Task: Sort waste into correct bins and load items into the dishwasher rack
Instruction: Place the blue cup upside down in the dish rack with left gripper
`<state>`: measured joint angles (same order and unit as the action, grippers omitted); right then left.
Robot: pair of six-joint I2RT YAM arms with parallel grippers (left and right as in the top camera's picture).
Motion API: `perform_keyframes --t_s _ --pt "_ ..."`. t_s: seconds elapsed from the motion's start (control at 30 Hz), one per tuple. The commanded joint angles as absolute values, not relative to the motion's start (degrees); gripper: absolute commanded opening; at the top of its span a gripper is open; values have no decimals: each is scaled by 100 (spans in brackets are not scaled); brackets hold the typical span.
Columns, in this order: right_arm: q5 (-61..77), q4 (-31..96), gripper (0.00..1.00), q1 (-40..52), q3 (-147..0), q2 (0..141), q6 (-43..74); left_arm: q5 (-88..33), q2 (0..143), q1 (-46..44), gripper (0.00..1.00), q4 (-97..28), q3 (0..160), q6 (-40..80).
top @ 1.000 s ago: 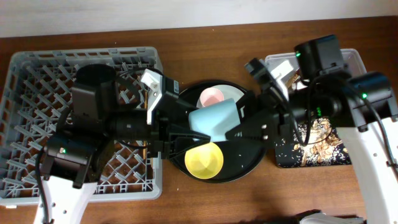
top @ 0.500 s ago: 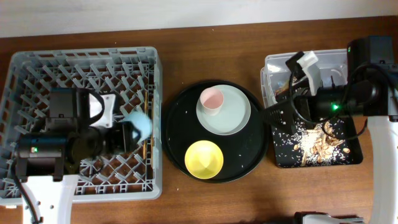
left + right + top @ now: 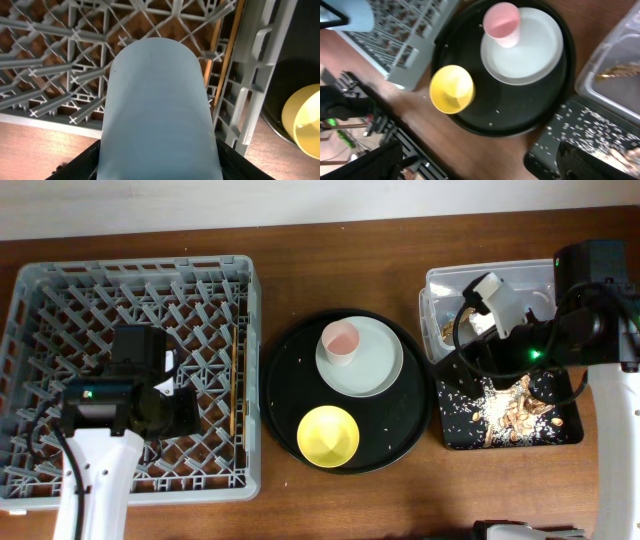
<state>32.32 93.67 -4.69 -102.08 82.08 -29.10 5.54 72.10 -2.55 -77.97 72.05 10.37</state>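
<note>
Left gripper (image 3: 160, 167) is clamped on the light-blue cup (image 3: 157, 95), a finger on each flank. The cup hangs over the lattice floor of the dishwasher rack (image 3: 60, 60). Just off the gripper's right, the chopsticks (image 3: 229, 47) lie along the inside of the rack wall, and past that wall the yellow bowl (image 3: 302, 120) peeks in.

Over to the right gripper (image 3: 487, 157): fingers spread wide, nothing between them. Ahead of it sits the round black tray (image 3: 540, 112), with the yellow bowl nearest and slightly left. Farther out, the pink cup (image 3: 502, 22) stands on the edge of the plate (image 3: 532, 50). By its right finger lies the shallow black tray (image 3: 545, 155), speckled with food scraps (image 3: 515, 410). The clear tub (image 3: 600, 75) is ahead on that side.
</note>
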Motion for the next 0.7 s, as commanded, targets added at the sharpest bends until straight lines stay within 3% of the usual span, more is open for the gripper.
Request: perform_keyframes --t_s 0.0,0.23,0.27,0.3,0.33,0.43,0.6,0.67 --pt "2926 9367 99 -491 -10180 8243 -2958 493 7253 -228 16 -7756 7002 1109" --pt "2926 9367 99 -491 -10180 8246 -2958 473 7253 -233 17 -7201 6318 1111" --pt "2926 9367 99 -491 -10180 8243 -2958 473 7262 -233 21 -7131 6250 1114" --pt "2926 9367 99 -491 -10180 8243 -2958 473 7279 -233 37 -7107 6243 1114" --pt "2926 9367 99 -491 -10180 8243 -2958 473 7279 -233 42 -7113 6243 1114" --pt "2926 9367 99 -491 -10180 8243 -2958 475 7279 -233 76 -7113 6246 1111" --pt "2926 9367 99 -491 -10180 8243 -2958 471 7277 -233 95 -7207 6469 1114" --pt "2926 9367 99 -491 -10180 8243 -2958 222 7273 -233 96 -7293 6952 1111"
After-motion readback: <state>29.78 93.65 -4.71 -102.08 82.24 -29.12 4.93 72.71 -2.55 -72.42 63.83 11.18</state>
